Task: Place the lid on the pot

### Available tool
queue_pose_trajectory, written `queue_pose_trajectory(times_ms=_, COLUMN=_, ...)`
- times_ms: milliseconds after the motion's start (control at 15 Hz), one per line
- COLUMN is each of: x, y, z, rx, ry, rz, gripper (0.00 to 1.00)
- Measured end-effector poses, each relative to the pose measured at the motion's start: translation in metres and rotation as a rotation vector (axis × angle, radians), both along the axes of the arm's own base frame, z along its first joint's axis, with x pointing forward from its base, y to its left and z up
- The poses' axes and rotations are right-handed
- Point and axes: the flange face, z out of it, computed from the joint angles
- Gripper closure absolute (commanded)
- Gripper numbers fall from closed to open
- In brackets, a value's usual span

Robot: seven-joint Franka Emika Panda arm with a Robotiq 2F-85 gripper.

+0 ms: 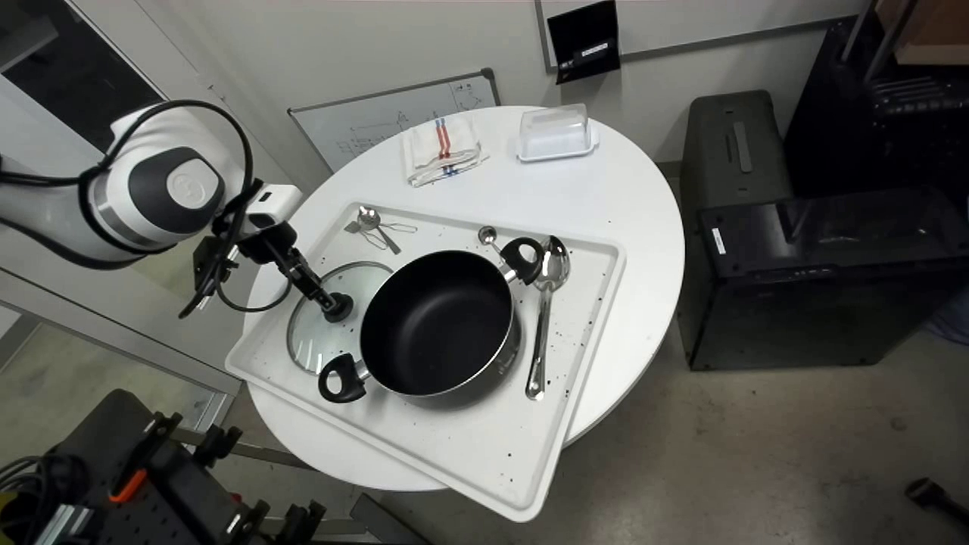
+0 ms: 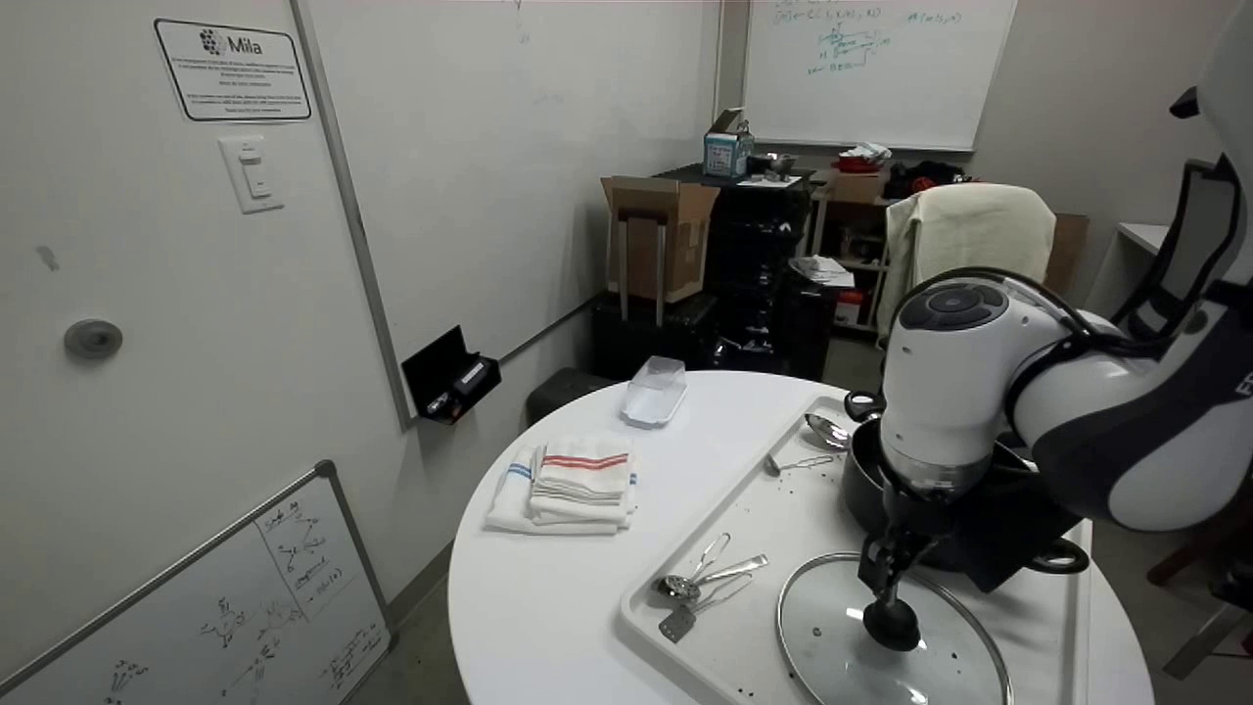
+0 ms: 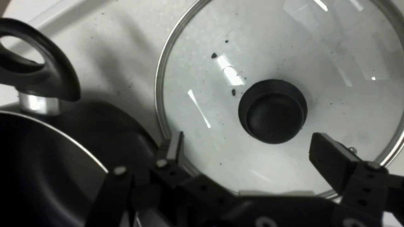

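Note:
The lid (image 1: 312, 341) is a clear glass disc with a metal rim and a black knob (image 3: 273, 112). It lies flat on the white tray beside the pot, and also shows in an exterior view (image 2: 832, 641) and the wrist view (image 3: 195, 69). The pot (image 1: 439, 325) is black, wide and uncovered, with two loop handles. My arm hides part of the pot (image 2: 863, 494) in an exterior view. My gripper (image 3: 247, 142) is open and empty over the lid, its fingers spread wide, with the knob just beyond the fingertips. In an exterior view the gripper (image 1: 327, 301) is close to the knob.
The tray (image 1: 484, 463) sits on a round white table (image 1: 643, 227). A large spoon (image 1: 541, 325) and a small ladle (image 1: 488, 235) lie by the pot. Small utensils (image 1: 369, 219) lie near the lid. Folded towels (image 1: 443, 147) and a butter dish (image 1: 556, 135) stand behind.

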Motion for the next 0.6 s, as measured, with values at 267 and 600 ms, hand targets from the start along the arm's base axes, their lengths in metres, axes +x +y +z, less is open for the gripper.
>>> queue_pose_trajectory(times_ms=267, x=0.002, y=0.013, z=-0.020, rx=-0.008, ry=0.010, rz=0.004, gripper=0.00)
queue_pose_trajectory(times_ms=600, x=0.005, y=0.018, z=-0.039, rx=-0.018, ry=0.018, rz=-0.002, gripper=0.00)
